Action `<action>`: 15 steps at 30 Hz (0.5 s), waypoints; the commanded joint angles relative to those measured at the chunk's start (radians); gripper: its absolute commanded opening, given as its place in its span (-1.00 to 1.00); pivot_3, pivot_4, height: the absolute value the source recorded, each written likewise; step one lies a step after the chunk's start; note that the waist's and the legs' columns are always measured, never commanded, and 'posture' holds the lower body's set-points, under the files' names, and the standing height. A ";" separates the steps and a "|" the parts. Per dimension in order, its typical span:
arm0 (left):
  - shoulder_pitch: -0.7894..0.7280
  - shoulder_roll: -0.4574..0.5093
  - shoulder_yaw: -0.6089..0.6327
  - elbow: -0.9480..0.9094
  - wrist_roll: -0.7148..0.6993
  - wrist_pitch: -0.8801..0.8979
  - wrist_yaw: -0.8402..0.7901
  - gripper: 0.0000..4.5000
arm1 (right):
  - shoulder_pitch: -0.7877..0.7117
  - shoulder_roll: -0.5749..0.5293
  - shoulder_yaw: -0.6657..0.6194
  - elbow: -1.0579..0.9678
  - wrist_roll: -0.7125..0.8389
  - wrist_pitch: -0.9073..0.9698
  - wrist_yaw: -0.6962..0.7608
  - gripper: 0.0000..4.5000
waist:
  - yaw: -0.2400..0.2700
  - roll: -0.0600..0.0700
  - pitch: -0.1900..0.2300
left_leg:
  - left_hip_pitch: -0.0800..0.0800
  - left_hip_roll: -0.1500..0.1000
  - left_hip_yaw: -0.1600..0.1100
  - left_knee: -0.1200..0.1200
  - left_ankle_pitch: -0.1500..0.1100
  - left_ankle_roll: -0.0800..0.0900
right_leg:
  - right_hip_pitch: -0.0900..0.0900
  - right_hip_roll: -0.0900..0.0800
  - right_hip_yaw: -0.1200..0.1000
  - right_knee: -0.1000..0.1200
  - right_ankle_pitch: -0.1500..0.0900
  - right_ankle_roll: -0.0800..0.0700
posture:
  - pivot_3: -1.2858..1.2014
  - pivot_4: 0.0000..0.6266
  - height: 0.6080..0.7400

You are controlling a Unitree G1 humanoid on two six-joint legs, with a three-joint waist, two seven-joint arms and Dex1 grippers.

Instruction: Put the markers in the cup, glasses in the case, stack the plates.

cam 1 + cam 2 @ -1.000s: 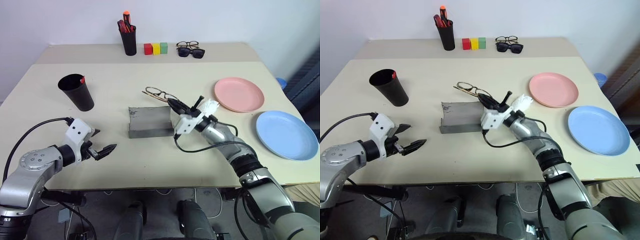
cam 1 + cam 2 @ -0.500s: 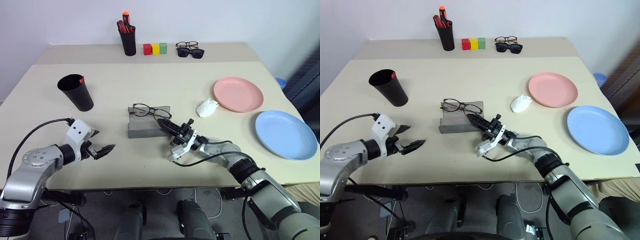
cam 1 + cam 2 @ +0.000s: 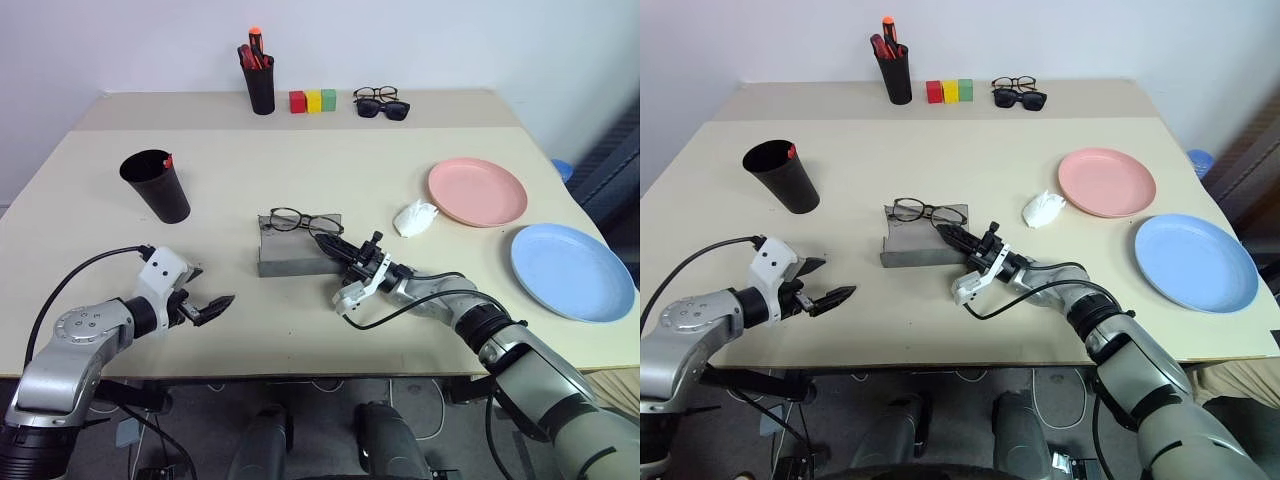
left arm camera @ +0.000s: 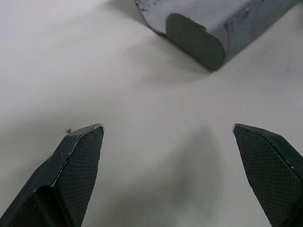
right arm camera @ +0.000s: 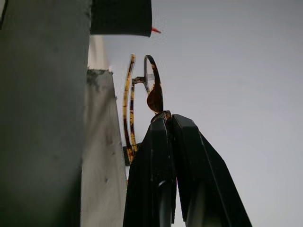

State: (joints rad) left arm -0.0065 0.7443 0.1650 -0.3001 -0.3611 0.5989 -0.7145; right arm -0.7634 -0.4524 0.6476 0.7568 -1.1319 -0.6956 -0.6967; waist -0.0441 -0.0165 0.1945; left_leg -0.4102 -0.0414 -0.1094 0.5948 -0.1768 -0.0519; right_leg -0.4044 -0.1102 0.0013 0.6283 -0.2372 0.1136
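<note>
Two grippers are working over the near part of the table (image 3: 420,330). The left gripper (image 3: 214,306) is hovering just above the bare surface near the front edge with its fingers spread wide and nothing between them. The right gripper (image 3: 335,248) is lying low beside the case (image 3: 300,250), its fingers pressed together on the rim at one end of the glasses (image 3: 297,221). The glasses are held in the air above the open grey case, not yet inside it. The case is standing near the middle of the table, between the two grippers.

A crumpled white object (image 3: 414,216) is lying between the case and the pink plate (image 3: 477,189); it is touching neither. The blue plate (image 3: 572,269) is resting near the right edge, just beside the pink one and not stacked on it. The cup (image 3: 156,185) is standing upright to the left, well apart from the case, with a red tip showing at its rim.

Along the far edge, a black pen pot (image 3: 261,88) of red markers, three coloured blocks (image 3: 312,100) and two spare pairs of spectacles (image 3: 381,102) are standing well clear of the work.
</note>
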 commanded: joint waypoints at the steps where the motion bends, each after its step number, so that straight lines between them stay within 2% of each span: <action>1: 0.001 0.002 0.020 -0.035 0.000 -0.012 0.007 1.00 | -0.010 -0.020 0.012 0.015 0.013 -0.005 0.018 -0.97 | 0.000 0.000 0.000 | 0.000 0.000 0.000 0.000 0.000 0.000 | 0.000 0.000 0.000 0.000 0.000 0.000 | 0.03 -0.52 1.00; 3: 0.002 0.002 0.022 -0.034 -0.001 -0.012 0.008 1.00 | -0.008 -0.020 0.011 0.013 0.024 -0.010 0.025 -0.97 | 0.000 0.000 0.000 | 0.000 0.000 0.000 0.000 0.000 0.000 | 0.000 0.000 0.000 0.000 0.000 0.000 | 0.03 -0.52 1.00; 4: 0.002 0.001 0.022 -0.035 -0.001 -0.013 0.009 1.00 | -0.005 -0.020 0.010 0.011 0.029 -0.011 0.030 -0.86 | 0.000 0.000 0.000 | 0.000 0.000 0.000 0.000 0.000 0.000 | 0.000 0.000 0.000 0.000 0.000 0.000 | 0.03 -0.52 1.00; 6: 0.000 0.000 0.020 -0.033 -0.001 -0.014 0.010 1.00 | 0.004 -0.020 0.011 0.001 0.037 -0.010 0.038 -0.57 | 0.000 0.000 0.000 | 0.000 0.000 0.000 0.000 0.000 0.000 | 0.000 0.000 0.000 0.000 0.000 0.000 | 0.03 -0.52 1.00; 9: -0.008 0.002 0.018 -0.026 0.000 -0.017 0.009 1.00 | 0.020 -0.024 0.008 -0.020 0.050 -0.008 0.050 0.03 | 0.000 0.000 0.000 | 0.000 0.000 0.000 0.000 0.000 0.000 | 0.000 0.000 0.000 0.000 0.000 0.000 | 0.03 -0.52 1.00; 12: -0.011 0.008 0.030 -0.041 -0.030 -0.026 -0.027 1.00 | 0.034 -0.032 0.002 -0.038 0.055 0.008 0.055 0.76 | 0.000 0.000 0.000 | 0.000 0.000 0.000 0.000 0.000 0.000 | 0.000 0.000 0.000 0.000 0.000 0.000 | 0.03 -0.52 1.00; 13: 0.003 0.014 0.035 -0.061 -0.042 -0.045 -0.056 1.00 | 0.040 -0.036 -0.001 -0.046 0.057 0.014 0.056 0.93 | 0.000 -0.001 0.000 | 0.000 0.000 0.000 0.000 0.000 0.000 | 0.000 0.000 0.000 0.000 0.000 0.000 | 0.03 -0.52 1.00; 15: 0.040 0.032 0.059 -0.112 -0.079 -0.082 -0.124 1.00 | 0.050 -0.046 -0.009 -0.063 0.065 0.022 0.065 0.97 | -0.002 -0.002 -0.001 | 0.001 0.000 0.000 -0.001 0.000 0.000 | 0.000 0.000 0.000 0.000 0.000 0.000 | 0.03 -0.52 1.00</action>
State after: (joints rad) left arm 0.0157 0.7573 0.1785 -0.3418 -0.3997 0.5611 -0.7844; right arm -0.7408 -0.4816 0.6364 0.6868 -1.0689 -0.6896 -0.6595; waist -0.0458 -0.0189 0.1931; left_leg -0.4096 -0.0407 -0.1094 0.5940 -0.1769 -0.0521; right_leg -0.4044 -0.1100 0.0013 0.6284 -0.2379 0.1128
